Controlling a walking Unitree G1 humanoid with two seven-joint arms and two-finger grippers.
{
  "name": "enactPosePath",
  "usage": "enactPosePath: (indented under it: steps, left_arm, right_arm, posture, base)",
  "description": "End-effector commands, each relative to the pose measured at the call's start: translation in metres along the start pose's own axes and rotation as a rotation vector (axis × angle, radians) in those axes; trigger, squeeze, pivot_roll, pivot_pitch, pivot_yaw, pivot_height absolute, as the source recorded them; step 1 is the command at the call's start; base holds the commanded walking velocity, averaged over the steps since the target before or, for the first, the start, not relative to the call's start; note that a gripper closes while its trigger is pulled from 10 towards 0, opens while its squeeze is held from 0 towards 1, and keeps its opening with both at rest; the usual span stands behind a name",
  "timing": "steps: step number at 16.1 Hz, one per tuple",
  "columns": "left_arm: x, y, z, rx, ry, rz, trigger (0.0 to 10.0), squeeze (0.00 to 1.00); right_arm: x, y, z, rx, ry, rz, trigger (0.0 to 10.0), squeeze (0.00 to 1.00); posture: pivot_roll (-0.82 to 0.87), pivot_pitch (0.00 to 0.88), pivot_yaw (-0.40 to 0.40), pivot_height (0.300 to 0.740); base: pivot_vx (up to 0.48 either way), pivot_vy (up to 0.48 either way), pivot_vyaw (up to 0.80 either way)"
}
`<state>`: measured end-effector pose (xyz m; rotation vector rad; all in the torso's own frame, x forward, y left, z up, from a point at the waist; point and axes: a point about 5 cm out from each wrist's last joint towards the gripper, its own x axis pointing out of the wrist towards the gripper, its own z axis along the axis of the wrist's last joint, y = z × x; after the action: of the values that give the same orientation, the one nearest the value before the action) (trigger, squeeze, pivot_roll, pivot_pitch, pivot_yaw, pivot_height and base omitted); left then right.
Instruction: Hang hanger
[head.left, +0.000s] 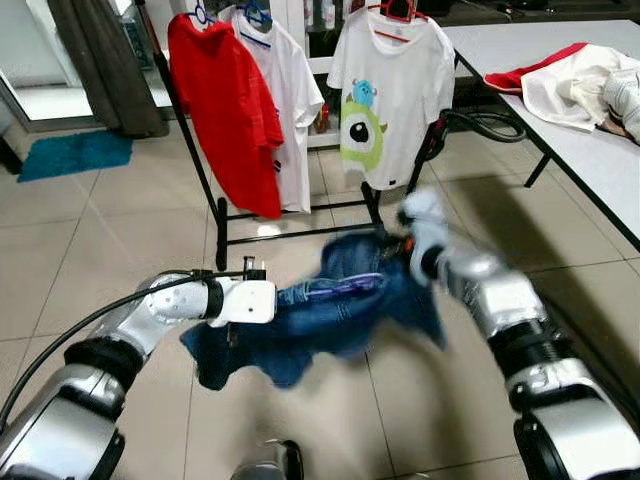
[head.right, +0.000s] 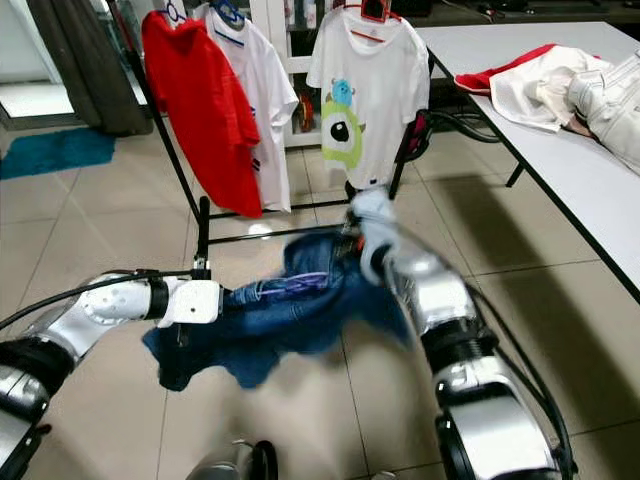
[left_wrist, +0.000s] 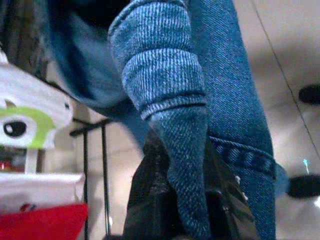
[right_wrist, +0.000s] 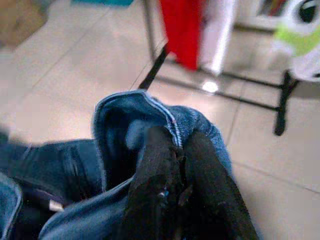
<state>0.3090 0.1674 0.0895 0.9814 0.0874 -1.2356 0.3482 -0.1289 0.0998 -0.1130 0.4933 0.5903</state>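
Left eye view: crumpled blue denim garment (head.left: 330, 310), purple hanger (head.left: 345, 288) inside.

blue denim garment (left_wrist: 170, 95) in left end effector (left_wrist: 180, 200)

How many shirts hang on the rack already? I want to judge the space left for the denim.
3: a red shirt at the rack's left end, a white shirt right beside it, partly covered by the red, and a white monster-print shirt apart at the right end. More could be hidden behind.
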Motion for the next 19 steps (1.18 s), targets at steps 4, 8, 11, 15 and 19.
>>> enactPosePath:
  steps: [4, 8, 11, 15, 19]
  left_arm:
    - [-0.014, 0.007, -0.001, -0.03, -0.039, 0.083, 0.0, 0.0]
    - [-0.024, 0.009, -0.002, -0.078, -0.082, 0.11, 0.0, 0.0]
    - [-0.031, 0.015, -0.001, -0.098, -0.102, 0.128, 0.0, 0.0]
    - [-0.04, 0.02, 0.0, -0.117, -0.121, 0.133, 0.0, 0.0]
    - [-0.039, 0.021, 0.005, -0.129, -0.149, 0.121, 0.0, 0.0]
  right_arm:
    - [-0.01, -0.015, 0.014, -0.047, -0.083, 0.051, 10.0, 1.0]
    - [-0.047, -0.044, 0.053, 0.017, -0.392, 0.109, 10.0, 1.0]
    - [-0.076, -0.059, 0.049, -0.09, -0.442, 0.151, 10.0, 1.0]
    - [-0.112, -0.055, 0.026, -0.218, -0.347, 0.292, 10.0, 1.0]
    - [-0.113, -0.009, 0.02, -0.294, -0.293, 0.472, 10.0, 0.0]
  posture:
    - [-0.06, 0.011, 0.068, 0.74]
    - [-0.07, 0.019, 0.077, 0.74]
    - [-0.07, 0.025, 0.078, 0.74]
    - [-0.07, 0.035, 0.09, 0.74]
    - [-0.07, 0.037, 0.102, 0.74]
  base:
    - [0.0, 0.0, 0.0]
    - [0.0, 0.0, 0.0]
    - [0.0, 0.0, 0.0]
    - [0.0, 0.0, 0.0]
    - [0.0, 0.0, 0.0]
